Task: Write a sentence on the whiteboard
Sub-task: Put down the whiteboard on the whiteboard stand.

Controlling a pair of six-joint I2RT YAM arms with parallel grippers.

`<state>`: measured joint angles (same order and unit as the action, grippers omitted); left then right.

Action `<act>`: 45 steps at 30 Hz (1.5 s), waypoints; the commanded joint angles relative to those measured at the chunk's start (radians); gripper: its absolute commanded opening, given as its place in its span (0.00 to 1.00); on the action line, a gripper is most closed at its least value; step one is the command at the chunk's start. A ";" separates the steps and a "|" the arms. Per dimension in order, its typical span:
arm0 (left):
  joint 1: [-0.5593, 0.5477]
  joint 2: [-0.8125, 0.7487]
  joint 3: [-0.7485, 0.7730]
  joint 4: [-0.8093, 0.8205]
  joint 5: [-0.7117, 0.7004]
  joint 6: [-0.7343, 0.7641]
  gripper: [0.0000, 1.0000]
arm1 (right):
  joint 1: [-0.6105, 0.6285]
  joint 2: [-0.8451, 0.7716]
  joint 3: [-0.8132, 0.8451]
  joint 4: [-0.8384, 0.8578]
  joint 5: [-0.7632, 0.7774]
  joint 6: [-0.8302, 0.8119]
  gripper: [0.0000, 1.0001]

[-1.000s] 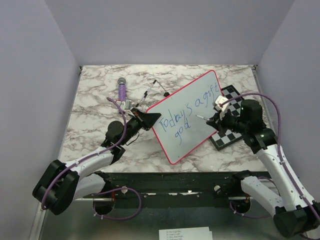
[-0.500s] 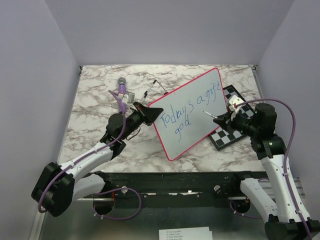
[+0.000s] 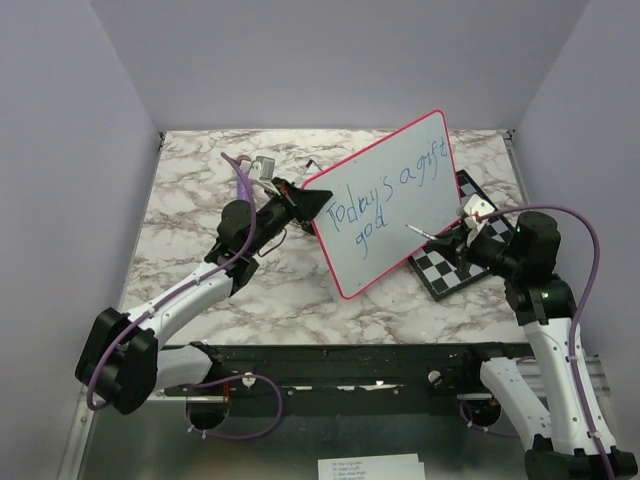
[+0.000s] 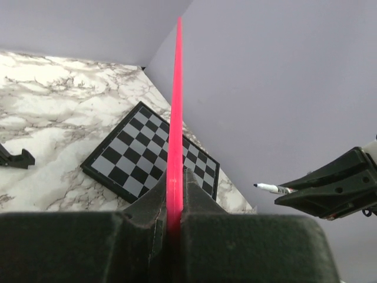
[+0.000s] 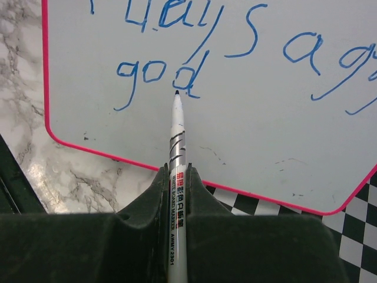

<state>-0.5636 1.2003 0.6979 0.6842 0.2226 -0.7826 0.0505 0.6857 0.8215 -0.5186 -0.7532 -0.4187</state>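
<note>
**Whiteboard hanging from one edge, marker off the face**

The left fingers (image 4: pixel 187 203) are pinching the whiteboard (image 3: pixel 400 245) by its pink rim, on the edge farthest from the chessboard (image 3: pixel 452 272). The board is hanging tilted, clear of the surface (image 3: pixel 190 210), and its right corner is overlapping the chessboard's left side.

Judgement: it is looking like a light, stiff panel. A grip on one edge is leaving the long face free to swing under pen pressure, and the smooth rim may be prone to slipping.

The sentence (image 3: pixel 385 195) is reading roughly "Today's a gift", with "god" beneath. Over the chessboard, the right fingers (image 5: pixel 191 187) are pinching the marker (image 5: pixel 177 132) by its barrel. The tip is pointing at the "d", and the left wrist view is showing a gap between tip and face.
</note>
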 commanded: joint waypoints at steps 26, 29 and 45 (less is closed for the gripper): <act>0.381 -0.044 0.174 0.219 0.006 0.071 0.00 | -0.028 -0.012 -0.002 -0.032 -0.115 0.009 0.01; 0.427 -0.067 0.129 0.225 -0.002 0.077 0.00 | -0.028 -0.003 -0.002 -0.034 -0.120 0.008 0.01; 0.482 -0.013 0.011 0.327 0.040 0.010 0.00 | -0.028 0.021 -0.008 -0.035 -0.120 0.001 0.01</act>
<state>-0.0853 1.2121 0.6907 0.7246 0.2474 -0.6903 0.0307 0.7010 0.8215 -0.5243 -0.8478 -0.4179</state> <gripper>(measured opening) 0.099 0.140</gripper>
